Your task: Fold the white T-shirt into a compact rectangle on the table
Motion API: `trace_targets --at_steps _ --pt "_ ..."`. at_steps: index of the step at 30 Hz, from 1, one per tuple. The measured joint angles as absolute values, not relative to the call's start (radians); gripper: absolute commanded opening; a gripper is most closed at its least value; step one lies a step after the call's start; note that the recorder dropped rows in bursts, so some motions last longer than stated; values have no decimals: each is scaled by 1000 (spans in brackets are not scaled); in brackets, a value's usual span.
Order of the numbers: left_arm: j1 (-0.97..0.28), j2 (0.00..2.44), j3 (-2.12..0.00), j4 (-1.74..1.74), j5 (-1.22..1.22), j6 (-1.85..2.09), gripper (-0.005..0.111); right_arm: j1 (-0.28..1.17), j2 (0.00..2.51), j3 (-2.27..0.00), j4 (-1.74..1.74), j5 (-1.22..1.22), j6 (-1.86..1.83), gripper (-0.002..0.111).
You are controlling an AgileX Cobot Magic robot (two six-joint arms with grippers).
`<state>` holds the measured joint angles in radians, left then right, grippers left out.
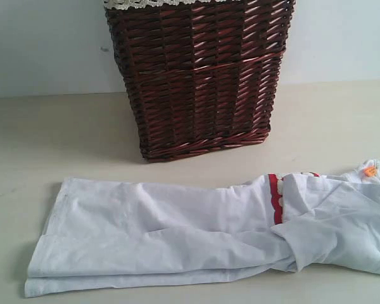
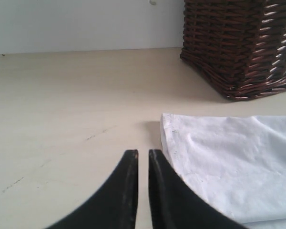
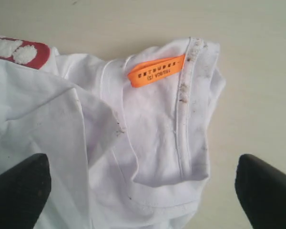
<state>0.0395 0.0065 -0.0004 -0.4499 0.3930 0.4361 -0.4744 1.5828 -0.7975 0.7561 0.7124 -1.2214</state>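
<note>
Now, the left jaws sit well above the desk [image 2: 62, 95] and point along it toward the far wall. Their two dark tips are clenched almost together with only a thin slit between them, and they hold nothing. In their own view they appear just beside the near corner of the white T-shirt [image 2: 229, 167]; neither tip touches the cloth.

The right jaws hang above the neck end of the shirt, facing down on it. They are released and spread wide, one tip over the cloth and the other over bare desk, with the collar [image 3: 186, 109] between them. They grip nothing.

An orange label [image 3: 157, 70] is sewn inside the collar. It carries small dark print, which is too fine for us to read with confidence. Beside it, a red patch [image 3: 19, 50] bears fuzzy white letter shapes, cut off at the edge, so we can make out no word.

In the exterior view the shirt lies as a long, rumpled band across the desk, in front of a dark wicker basket [image 1: 202, 76] and apart from it.
</note>
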Motion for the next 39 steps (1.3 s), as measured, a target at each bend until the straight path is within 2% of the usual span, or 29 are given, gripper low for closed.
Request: trace_targets --at_steps 14,30,39 --pt "39 7 0 -450 393 436 11 -474 1789 -796 827 774 -1208 105" --pt "39 7 0 -450 393 436 11 -474 1795 -796 825 689 -1206 105" --pt "39 7 0 -450 393 436 11 -474 1795 -796 690 601 -1095 105"
